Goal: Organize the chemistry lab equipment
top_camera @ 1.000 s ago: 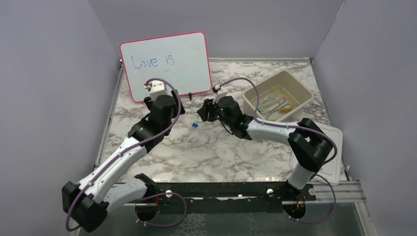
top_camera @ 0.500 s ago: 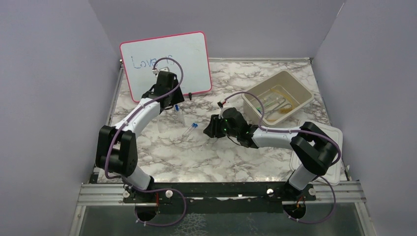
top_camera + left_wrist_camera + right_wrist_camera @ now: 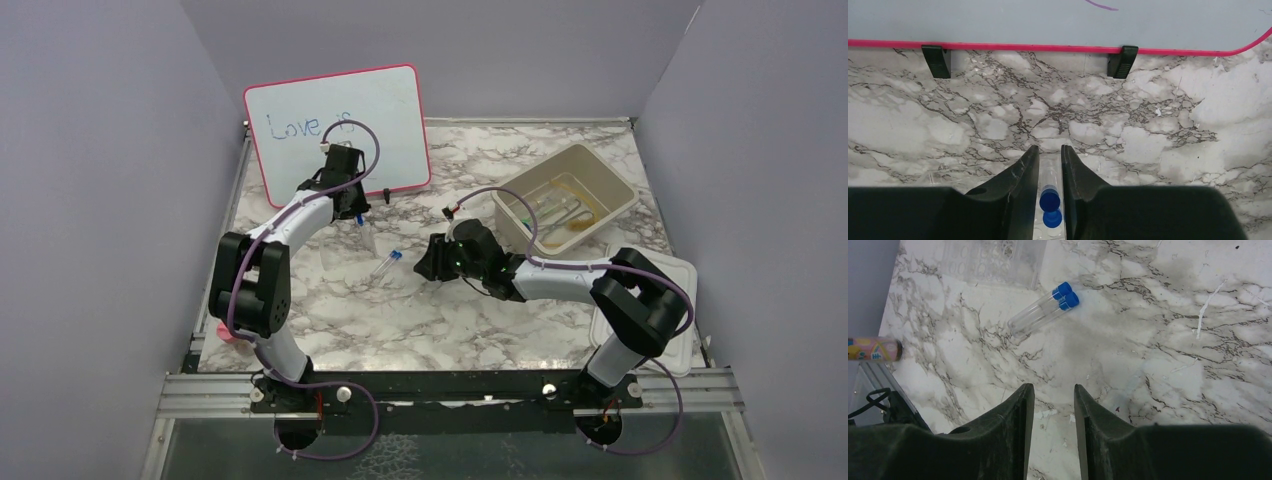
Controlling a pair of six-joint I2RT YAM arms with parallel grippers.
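Blue-capped and clear, the pair of loose tubes [image 3: 1040, 311] lies side by side, touching, on the tabletop [image 3: 1173, 340]. It sits just ahead of your right gripper [image 3: 1053, 390], a little left of the centre line in the wrist view. That gripper is open and empty, its jaws spread no wider than the pair.

The long axis is what matters here. The tubes run on a diagonal, caps at the far right end and bare ends nearer and to the left, so they lie neither across nor along the line on which the jaws close. You will likely need to turn the wrist until the jaws straddle the tubes squarely before you come down.

From above, the right arm is plainly the nearer one, with the pair just beside its fingers. Your left gripper [image 3: 1050, 149] is at the back by the whiteboard [image 3: 340, 120]. It is closed on another capped tube [image 3: 1049, 200], apparently above the clear rack [image 3: 993, 260], so count it as occupied.
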